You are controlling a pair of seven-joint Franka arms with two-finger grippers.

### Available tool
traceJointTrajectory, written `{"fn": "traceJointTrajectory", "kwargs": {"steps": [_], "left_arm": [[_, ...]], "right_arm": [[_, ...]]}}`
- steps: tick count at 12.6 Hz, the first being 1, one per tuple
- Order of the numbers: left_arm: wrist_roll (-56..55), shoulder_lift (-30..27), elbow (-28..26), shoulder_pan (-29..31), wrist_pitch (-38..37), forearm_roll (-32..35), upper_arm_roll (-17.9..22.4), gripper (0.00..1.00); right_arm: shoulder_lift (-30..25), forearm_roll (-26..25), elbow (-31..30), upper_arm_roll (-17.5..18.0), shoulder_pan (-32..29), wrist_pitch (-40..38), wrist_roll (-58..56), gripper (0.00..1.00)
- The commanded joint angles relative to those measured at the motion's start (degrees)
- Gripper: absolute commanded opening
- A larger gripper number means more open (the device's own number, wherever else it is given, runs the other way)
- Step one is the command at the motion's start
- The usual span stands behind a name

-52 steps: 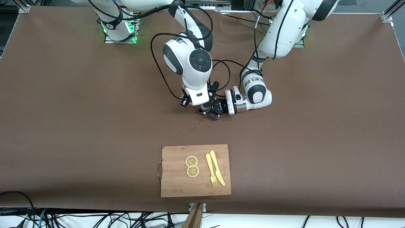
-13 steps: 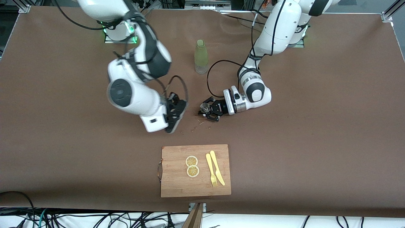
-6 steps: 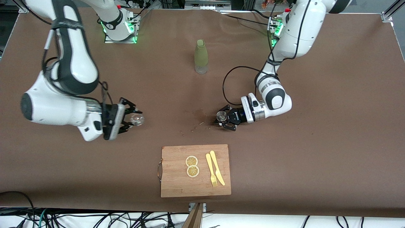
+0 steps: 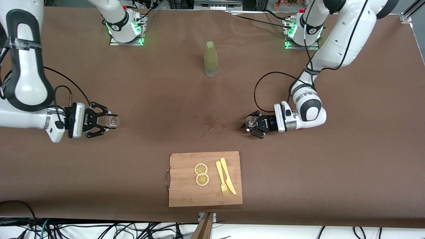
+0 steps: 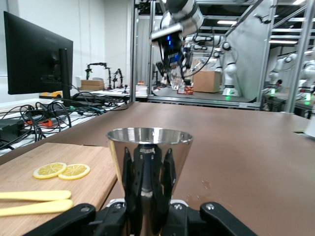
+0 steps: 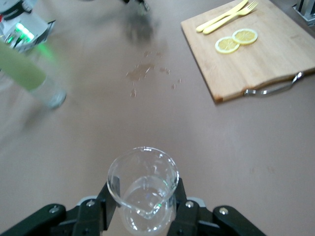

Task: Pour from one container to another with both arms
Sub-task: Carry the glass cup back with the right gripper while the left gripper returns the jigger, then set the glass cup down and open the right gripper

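Observation:
My left gripper point(image 4: 253, 126) is shut on a small steel cup point(image 4: 249, 120) and holds it upright, low over the brown table point(image 4: 332, 172) toward the left arm's end. The left wrist view shows the cup point(image 5: 150, 162) clamped in the left gripper point(image 5: 150, 216), and my right arm's hand point(image 5: 172, 54) farther off. My right gripper point(image 4: 105, 122) is shut on a clear glass beaker point(image 4: 112, 122) over the right arm's end of the table. In the right wrist view the spouted beaker point(image 6: 142, 189) sits in the right gripper point(image 6: 142, 219). Whether it holds liquid is unclear.
A pale green bottle point(image 4: 211, 59) stands upright mid-table between the bases. Wet spots and crumbs point(image 4: 209, 122) mark the cloth nearer the camera than it. Nearer still lies a wooden cutting board point(image 4: 186, 196) with two lemon slices point(image 4: 201, 174) and a yellow fork and knife point(image 4: 225, 181).
Both arms have drawn apart from the middle. The right arm swung out to its end with the beaker. The left arm slid toward its end with the steel cup.

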Motion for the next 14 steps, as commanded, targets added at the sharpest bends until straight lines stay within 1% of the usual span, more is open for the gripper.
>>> {"fn": "traceJointTrajectory", "kwargs": {"steps": [1, 3, 6, 7, 9, 11, 13, 14], "left_arm": [[-2.03, -1.51, -2.09, 5.21, -4.61, 5.91, -1.14, 0.00], [-4.14, -1.51, -2.18, 9.42, -7.69, 11.61, -1.14, 0.00], [-6.69, -1.42, -1.48, 14.61, -12.88, 19.52, -0.70, 0.00], [-7.39, -1.42, -1.13, 16.98, -14.11, 22.69, -0.61, 0.00], [-7.40, -1.24, -0.33, 20.68, -17.71, 28.14, -0.44, 0.00], [-7.14, -0.46, 1.42, 24.98, -20.18, 33.76, -0.44, 0.00], [-6.70, 1.03, 2.82, 28.24, -22.73, 36.85, -0.35, 0.00], [-6.18, 1.74, 3.44, 29.82, -23.17, 38.43, -0.44, 0.00]], "right_arm": [[1.88, 1.67, -2.72, 1.09, -6.34, -2.83, -14.69, 0.12], [4.87, 1.59, -2.72, 1.09, -10.22, -3.89, -23.67, 0.12], [8.74, 1.67, -2.64, 1.09, -13.39, -3.90, -31.61, 0.12], [9.62, 1.67, -2.29, 1.09, -14.01, -3.72, -33.02, 0.12], [12.51, 4.90, -1.41, 1.09, -14.28, -3.19, -35.83, 0.12], [15.16, 6.76, -0.18, 1.09, -14.10, -2.93, -36.28, 0.14], [15.61, 6.86, 0.09, 1.17, -13.84, -1.27, -36.20, 0.15], [16.13, 6.86, 0.09, 1.17, -13.84, -0.91, -36.20, 0.18]]}}
